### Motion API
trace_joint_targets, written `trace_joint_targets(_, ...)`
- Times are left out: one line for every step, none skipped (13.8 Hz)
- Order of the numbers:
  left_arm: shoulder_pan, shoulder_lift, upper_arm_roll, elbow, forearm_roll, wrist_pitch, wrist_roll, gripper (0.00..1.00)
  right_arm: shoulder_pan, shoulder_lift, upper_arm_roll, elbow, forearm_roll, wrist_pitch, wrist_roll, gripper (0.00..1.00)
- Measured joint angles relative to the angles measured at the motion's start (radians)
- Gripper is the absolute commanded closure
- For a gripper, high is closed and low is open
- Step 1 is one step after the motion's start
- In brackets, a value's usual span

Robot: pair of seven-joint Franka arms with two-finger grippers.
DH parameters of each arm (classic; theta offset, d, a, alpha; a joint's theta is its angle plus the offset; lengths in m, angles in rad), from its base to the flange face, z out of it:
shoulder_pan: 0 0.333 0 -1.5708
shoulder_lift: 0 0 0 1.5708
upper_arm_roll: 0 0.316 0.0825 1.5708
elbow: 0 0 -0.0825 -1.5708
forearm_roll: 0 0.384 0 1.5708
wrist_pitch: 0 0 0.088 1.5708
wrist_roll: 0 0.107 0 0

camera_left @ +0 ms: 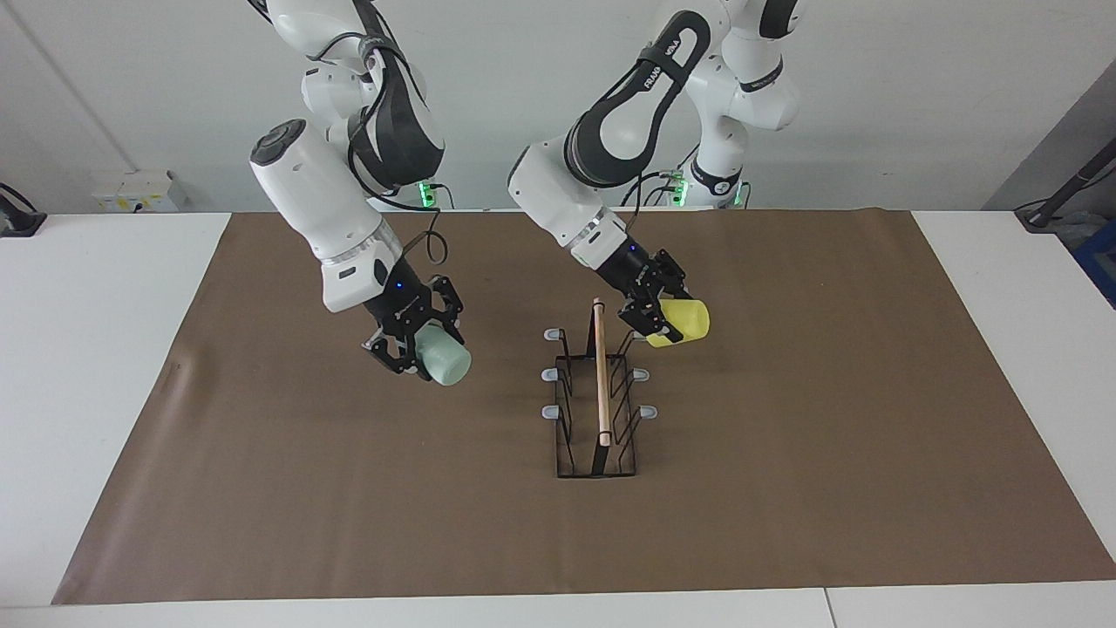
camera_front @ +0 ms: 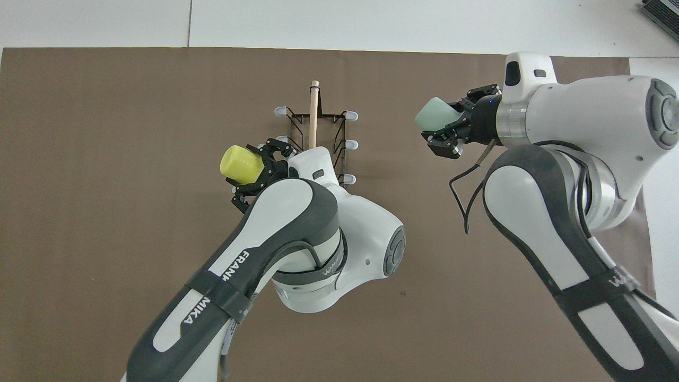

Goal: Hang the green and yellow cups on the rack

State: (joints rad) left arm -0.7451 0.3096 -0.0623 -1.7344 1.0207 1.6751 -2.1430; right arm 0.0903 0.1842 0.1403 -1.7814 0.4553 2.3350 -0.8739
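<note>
The black wire rack (camera_left: 600, 392) (camera_front: 314, 154) with its wooden rod stands mid-mat, its grey-tipped prongs bare. My left gripper (camera_left: 658, 324) (camera_front: 257, 170) is shut on the yellow cup (camera_left: 683, 323) (camera_front: 241, 163). It holds the cup tilted on its side in the air, right beside the rack's prongs on the left arm's side. My right gripper (camera_left: 418, 344) (camera_front: 451, 124) is shut on the green cup (camera_left: 443, 356) (camera_front: 434, 114). That cup also lies sideways, raised above the mat toward the right arm's end, well apart from the rack.
A brown mat (camera_left: 785, 488) covers most of the white table (camera_left: 87, 349). A white socket box (camera_left: 139, 190) sits at the wall by the right arm's end. Dark gear (camera_left: 1068, 205) lies at the table's corner on the left arm's end.
</note>
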Motion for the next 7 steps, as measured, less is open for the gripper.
trace_joint_targets(-0.007, 0.002, 0.001, -0.001, 0.0, -0.003, -0.003, 1.0, -0.001, 0.0, 0.0, 0.0, 0.036, 0.023, 0.0, 1.0)
trace_joint_targets(-0.011, 0.005, 0.0, -0.001, 0.0, -0.003, -0.007, 1.0, -0.002, 0.0, 0.0, -0.001, 0.062, 0.042, -0.001, 1.0)
trace_joint_targets(-0.011, 0.01, 0.001, -0.001, 0.001, -0.003, -0.013, 1.0, -0.006, 0.0, 0.0, -0.001, 0.095, 0.05, -0.014, 1.0)
trace_joint_targets(-0.011, 0.015, 0.004, -0.001, 0.003, -0.003, -0.018, 1.0, -0.017, 0.0, 0.0, -0.002, 0.151, 0.056, -0.061, 1.0)
trace_joint_targets(-0.011, 0.02, 0.006, -0.001, 0.006, -0.003, -0.021, 1.0, -0.034, 0.0, 0.0, -0.004, 0.235, 0.059, -0.132, 1.0)
trace_joint_targets(-0.011, 0.023, 0.005, -0.001, 0.007, -0.003, -0.024, 1.0, -0.051, 0.0, -0.001, -0.009, 0.341, 0.059, -0.21, 1.0)
trace_joint_targets(-0.011, 0.026, 0.004, -0.001, 0.007, -0.002, -0.027, 1.0, -0.064, -0.003, -0.001, -0.021, 0.449, 0.059, -0.28, 1.0)
